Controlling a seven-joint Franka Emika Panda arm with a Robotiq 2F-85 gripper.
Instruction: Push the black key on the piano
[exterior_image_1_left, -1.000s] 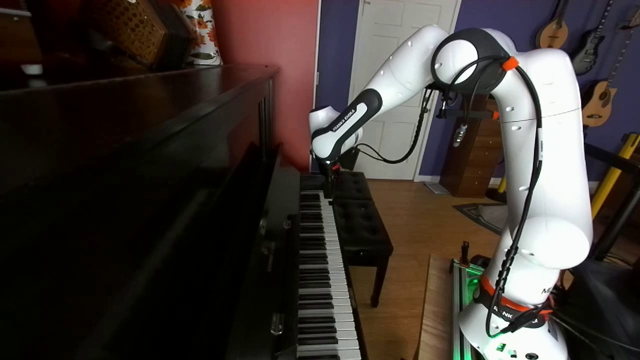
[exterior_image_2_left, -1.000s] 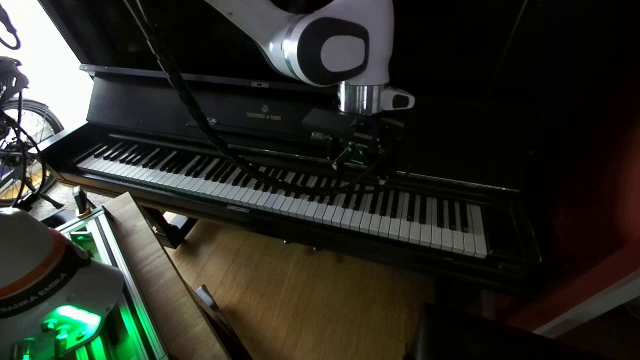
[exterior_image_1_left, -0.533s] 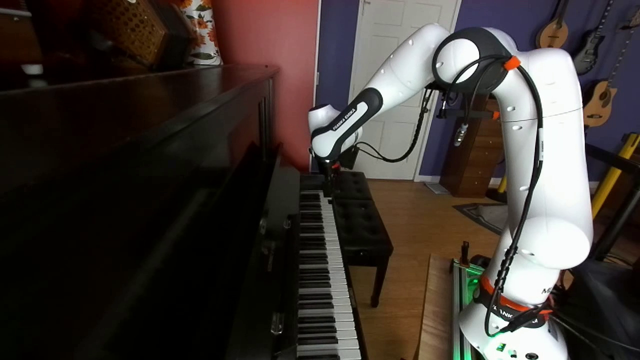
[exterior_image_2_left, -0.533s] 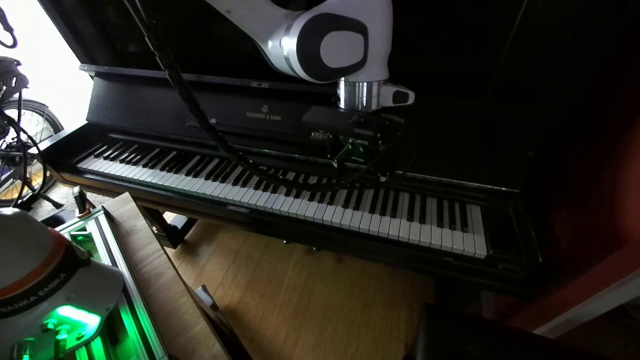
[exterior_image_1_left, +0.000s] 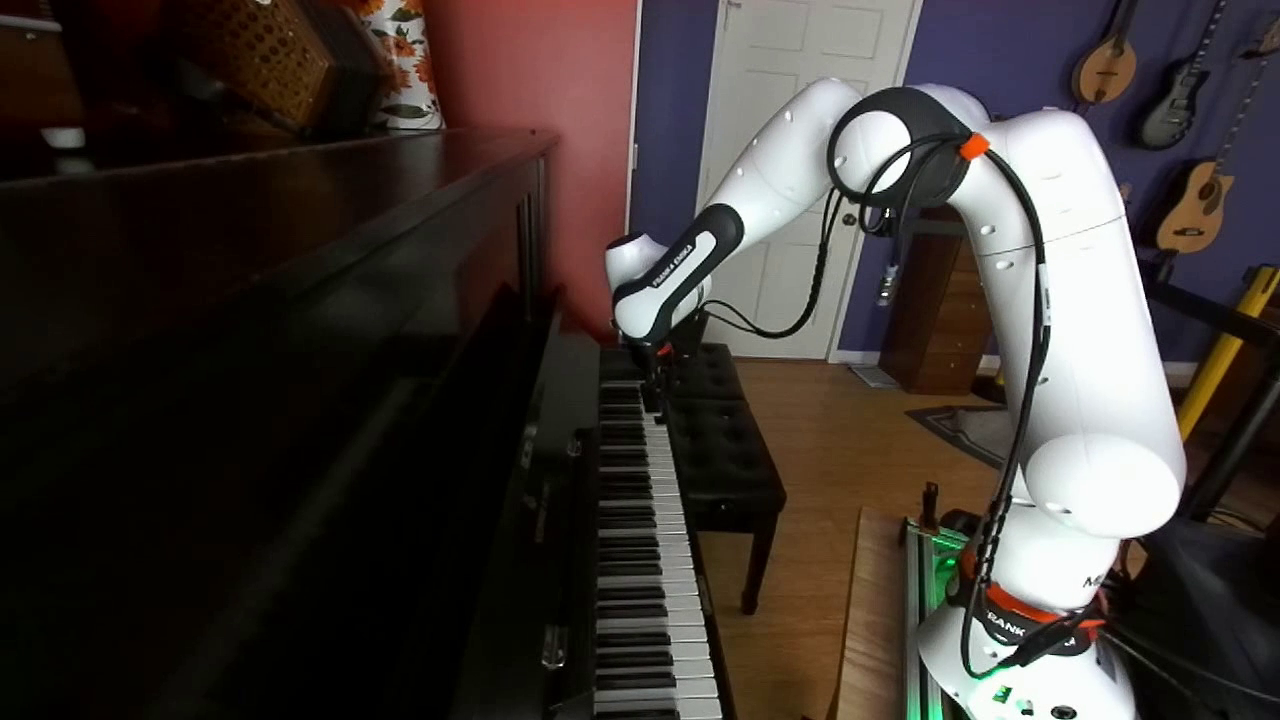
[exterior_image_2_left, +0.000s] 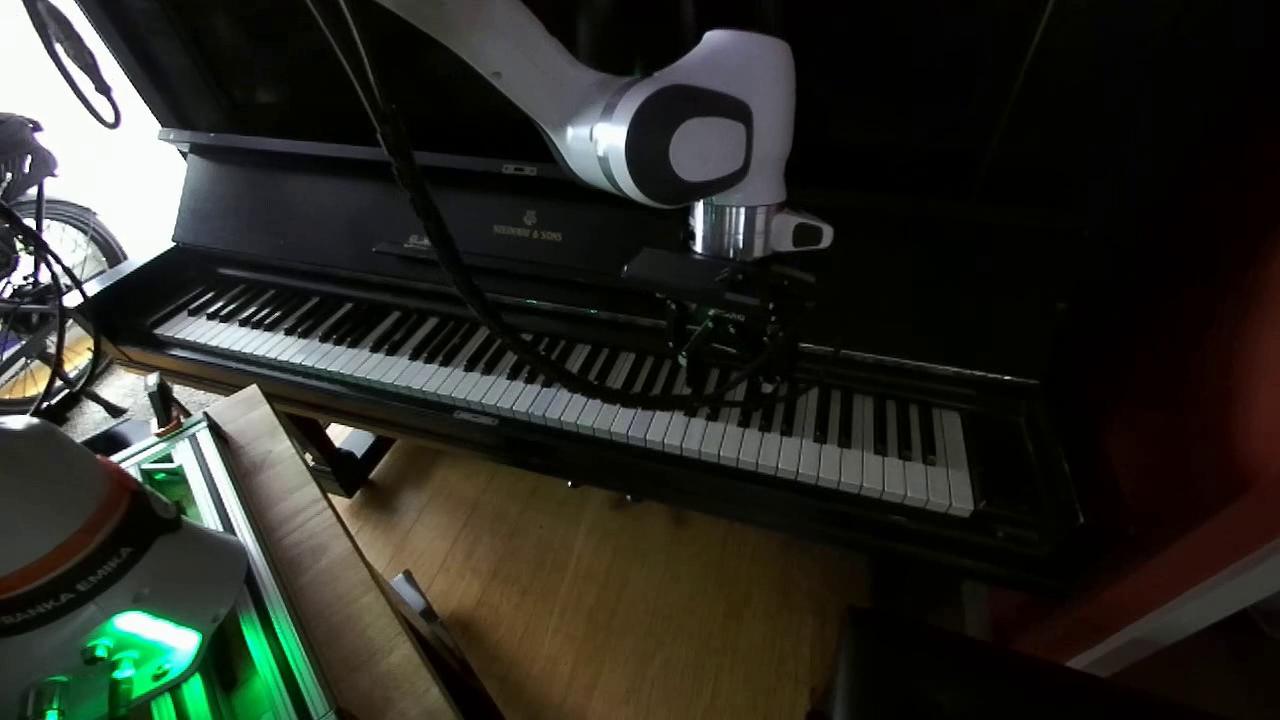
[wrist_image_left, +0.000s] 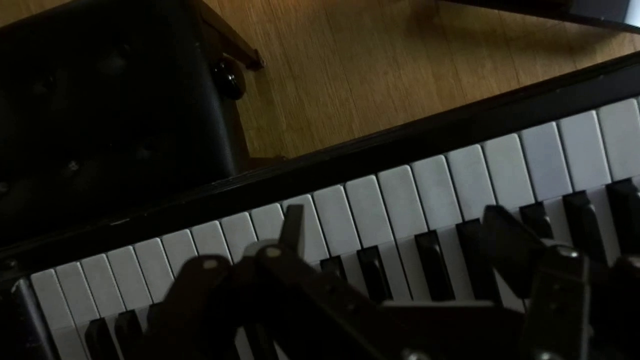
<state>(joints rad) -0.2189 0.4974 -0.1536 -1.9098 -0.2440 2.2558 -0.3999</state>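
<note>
The dark upright piano (exterior_image_1_left: 300, 230) shows in both exterior views (exterior_image_2_left: 330, 210), with its long row of white and black keys. In the wrist view the keyboard's black front rail (wrist_image_left: 400, 142) runs across the frame. My gripper (wrist_image_left: 395, 215) is open and empty, its two fingers wide apart over the keys. One fingertip overlaps a white key (wrist_image_left: 312, 220). The other overlaps the edge of a dark black key (wrist_image_left: 475, 255). I cannot tell whether either finger touches. In both exterior views the gripper (exterior_image_2_left: 730, 382) is low over the keys, near one end (exterior_image_1_left: 655, 405).
A black padded bench (exterior_image_1_left: 720, 450) stands in front of the keyboard, close under the gripper, and shows in the wrist view (wrist_image_left: 100, 110). The arm's black cable (exterior_image_2_left: 480, 310) hangs over the keys. The robot base stands beside a wooden table (exterior_image_2_left: 290, 520).
The arm has come down. The gripper has moved lower toward the keys and slightly along the keyboard. The upper arm has leaned toward the piano. The keys look unchanged.
</note>
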